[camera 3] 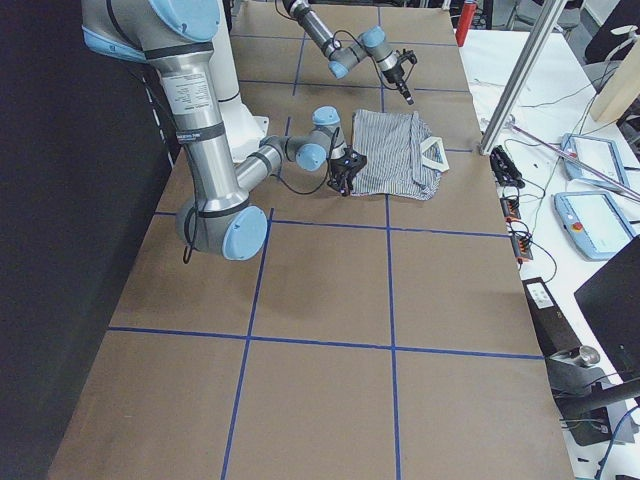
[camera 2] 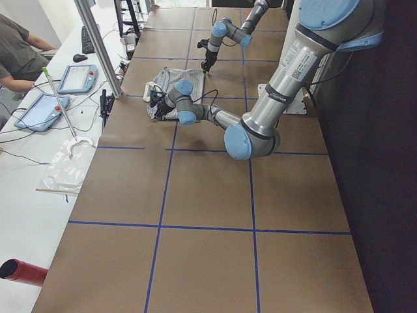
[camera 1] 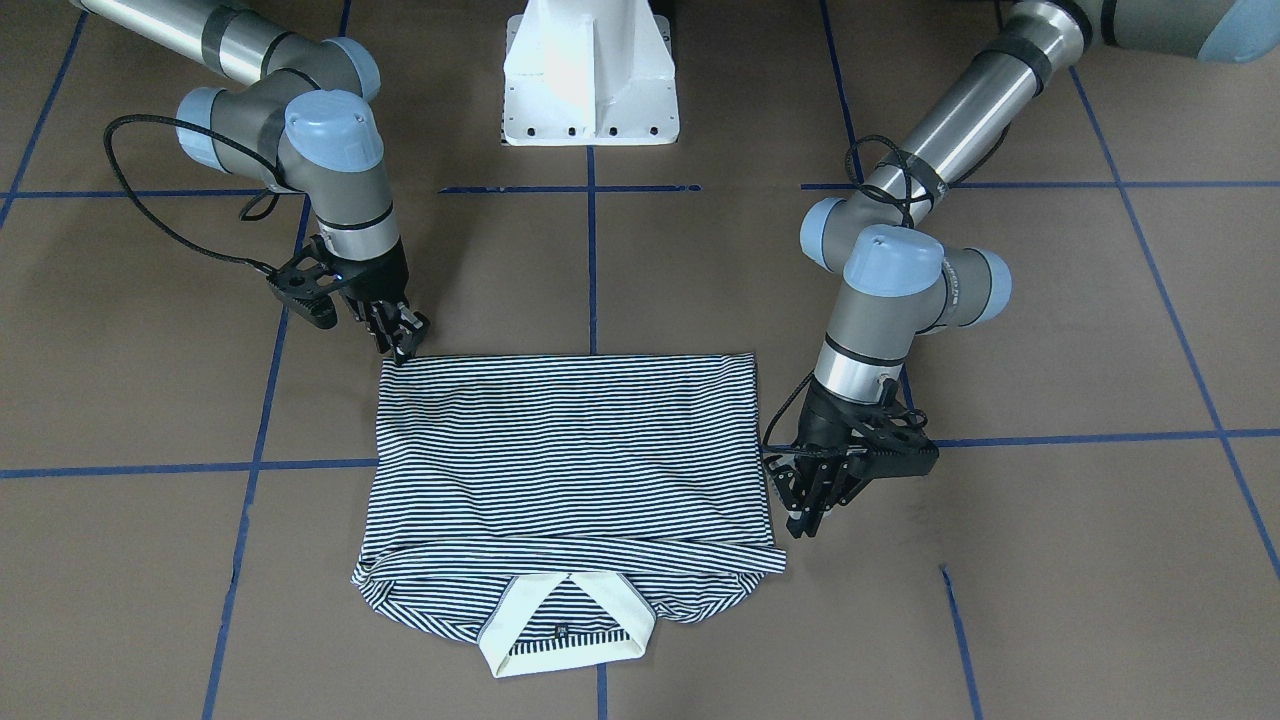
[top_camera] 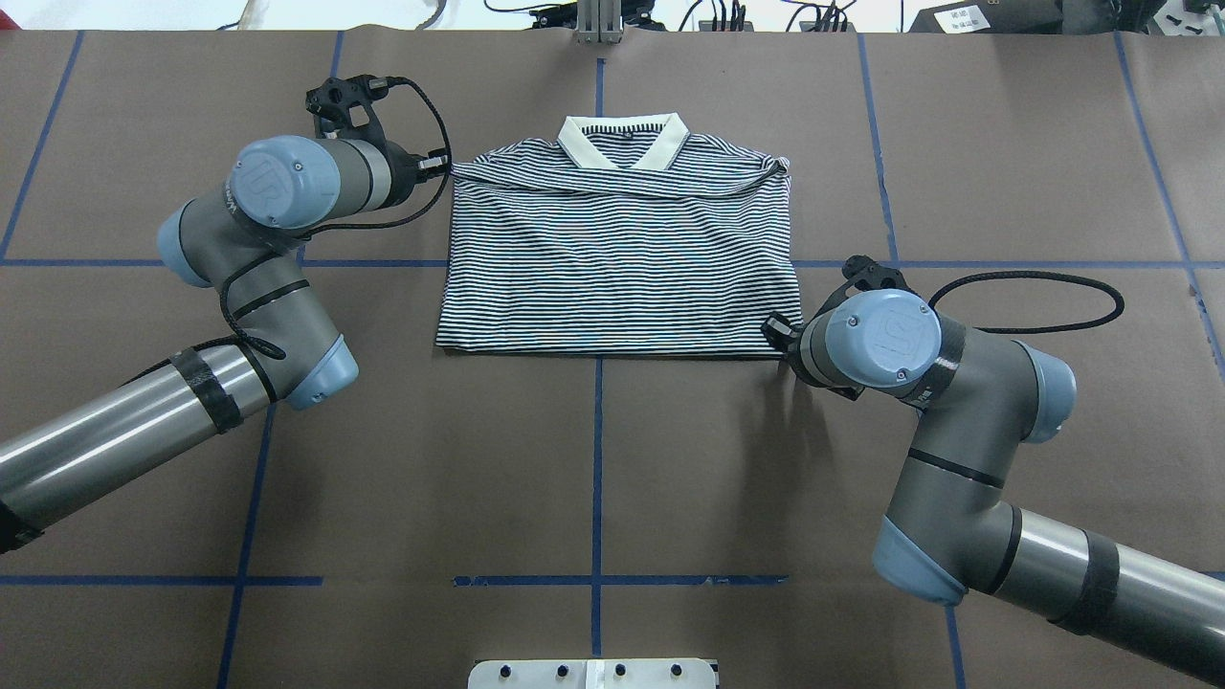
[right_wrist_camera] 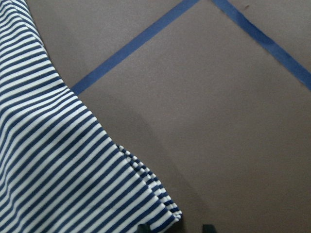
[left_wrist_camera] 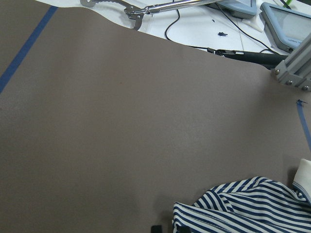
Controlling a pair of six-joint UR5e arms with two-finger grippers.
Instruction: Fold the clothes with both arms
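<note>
The striped polo shirt [camera 1: 570,460] [top_camera: 612,268] lies folded on the brown table, its hem doubled up towards the cream collar [top_camera: 624,144], which points away from the robot. My left gripper [camera 1: 805,525] [top_camera: 446,165] points down at the shirt's collar-end corner with its fingers close together. Whether fabric is pinched I cannot tell; the left wrist view shows mostly bare table, with the rumpled corner [left_wrist_camera: 243,208] at the lower right. My right gripper [camera 1: 403,340] [top_camera: 775,330] stands open at the opposite corner on the robot's side. There the shirt's corner [right_wrist_camera: 165,213] lies between the fingertips [right_wrist_camera: 209,227].
Blue tape lines [top_camera: 597,459] cross the table. The white pedestal base [camera 1: 590,90] stands behind the shirt. Beyond the collar end are an aluminium post [camera 3: 525,80], cables and tablets [camera 2: 75,78]. A seated person [camera 2: 16,52] is there.
</note>
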